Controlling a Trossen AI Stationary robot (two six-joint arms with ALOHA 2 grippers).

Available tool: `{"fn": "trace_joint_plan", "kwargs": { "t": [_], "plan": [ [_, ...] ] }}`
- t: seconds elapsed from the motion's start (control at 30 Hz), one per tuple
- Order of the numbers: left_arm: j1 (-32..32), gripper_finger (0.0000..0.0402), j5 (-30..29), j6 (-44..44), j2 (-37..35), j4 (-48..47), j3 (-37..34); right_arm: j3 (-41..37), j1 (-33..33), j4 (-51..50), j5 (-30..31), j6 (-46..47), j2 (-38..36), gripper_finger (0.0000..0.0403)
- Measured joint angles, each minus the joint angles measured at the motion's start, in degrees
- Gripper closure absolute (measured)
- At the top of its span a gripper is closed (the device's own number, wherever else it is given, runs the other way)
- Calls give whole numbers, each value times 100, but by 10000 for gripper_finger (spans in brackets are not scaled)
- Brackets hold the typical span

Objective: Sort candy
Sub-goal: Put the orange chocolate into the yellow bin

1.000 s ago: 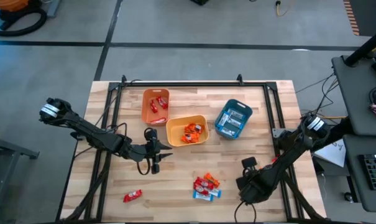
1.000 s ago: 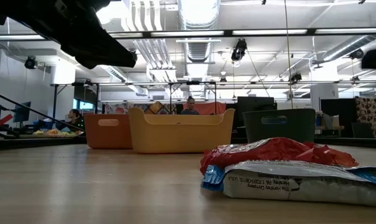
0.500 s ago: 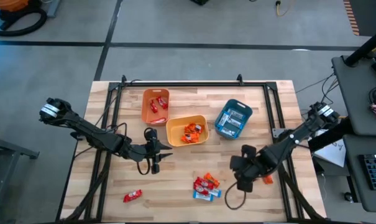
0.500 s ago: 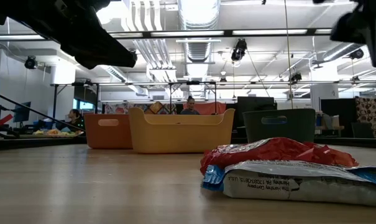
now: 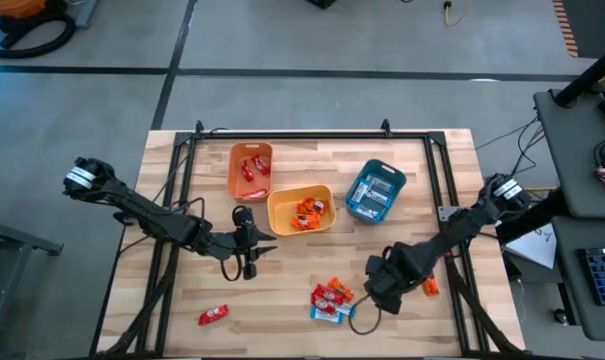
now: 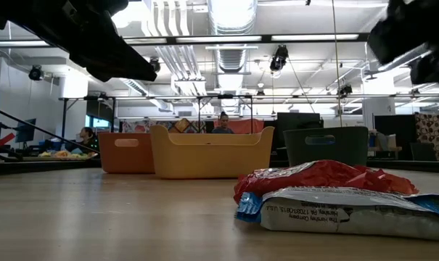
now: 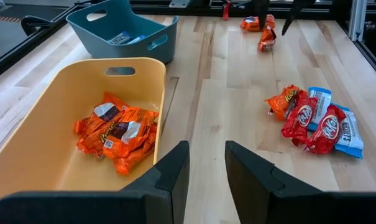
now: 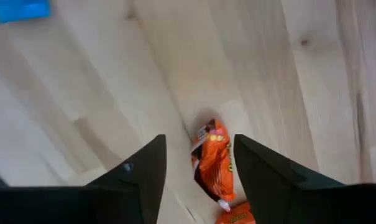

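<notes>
Candy lies in a small pile [image 5: 332, 298] near the table's front edge: red wrappers, an orange packet and blue-and-white bars. One red sweet [image 5: 213, 315] lies alone at the front left. Two orange packets [image 5: 429, 287] lie to the right of the pile. My right gripper [image 8: 199, 142] hangs open above them, and one packet [image 8: 211, 163] lies on the wood below the gap between its fingers, touching neither. My left gripper [image 7: 206, 168] stands open with nothing in it, at mid-table in front of the yellow bin [image 5: 302, 210].
Three bins stand at the back of the table. The orange bin [image 5: 250, 170] holds red sweets, the yellow bin [image 7: 57, 124] holds orange packets, and the teal bin [image 5: 375, 192] holds blue bars. A black metal frame [image 5: 282, 135] runs round the table. Bare wood lies between the two grippers.
My right arm has swung a little toward the table's left edge, nearer the candy pile. In the low view it has come into sight at the top right. My left arm and the candy pile have kept still.
</notes>
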Motion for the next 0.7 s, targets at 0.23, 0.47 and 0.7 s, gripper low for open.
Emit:
{"fn": "trace_joint_plan", "kwargs": {
  "t": [0.23,0.47,0.7],
  "plan": [
    [0,315,1,1,0,-30,0,-13,-132,25,-285,102,368,226],
    [0,315,4,2,0,-49,0,-123,-76,52,-631,-359,488,236],
    [0,315,4,2,0,-69,0,-437,102,147,-524,-1102,490,225]
  ]
}}
